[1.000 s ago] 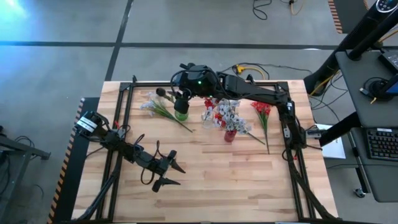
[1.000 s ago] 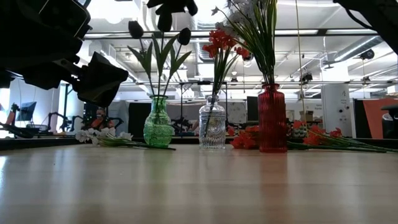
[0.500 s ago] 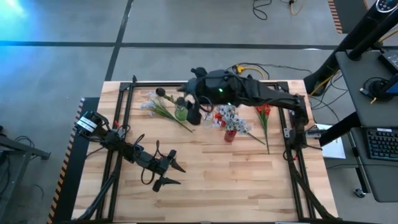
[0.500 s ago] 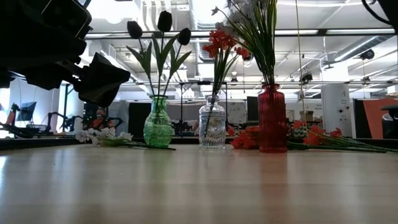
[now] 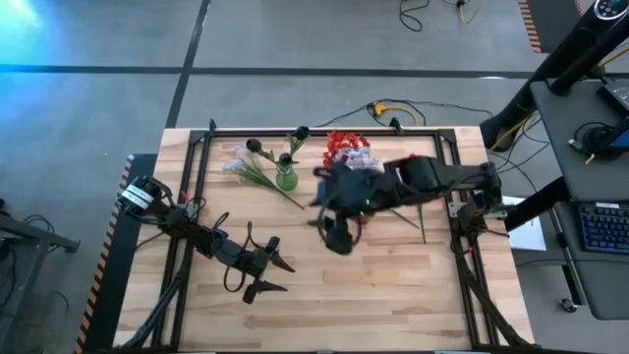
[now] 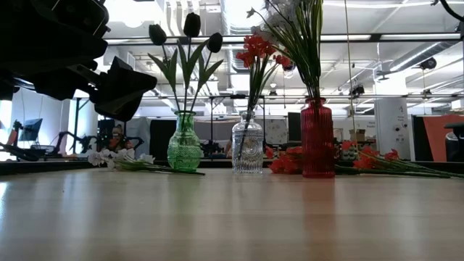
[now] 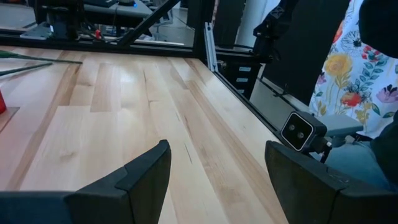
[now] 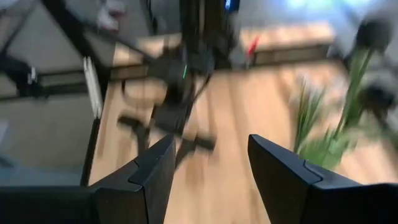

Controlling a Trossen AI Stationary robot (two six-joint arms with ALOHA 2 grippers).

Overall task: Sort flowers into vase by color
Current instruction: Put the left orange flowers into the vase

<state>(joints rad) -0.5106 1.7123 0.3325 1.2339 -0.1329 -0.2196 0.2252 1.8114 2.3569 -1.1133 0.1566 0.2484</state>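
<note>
Three vases stand in a row at the table's far side: a green vase (image 6: 184,142) with dark buds (image 6: 191,25), a clear vase (image 6: 247,146) with red blossoms (image 6: 257,48), and a red vase (image 6: 317,138) with pale blossoms (image 6: 287,13). A pale spray (image 5: 239,163) lies on the table left of the green vase (image 5: 286,178). A red spray (image 6: 371,161) lies at the right. My right gripper (image 5: 331,234) hangs open, high above the table's middle, holding nothing. My left gripper (image 5: 279,275) waits open near the front left.
A dark metal frame (image 5: 200,147) runs along the table's left, far and right sides. My right arm (image 5: 432,182) reaches over the red vase and the red spray on the table. Bare wood (image 5: 383,295) lies toward the near edge.
My right gripper has swung from above the green vase toward the near edge and a little to the right, turning as it went. It stays open and holds nothing. The dark buds stand in the green vase, clear of the gripper.
</note>
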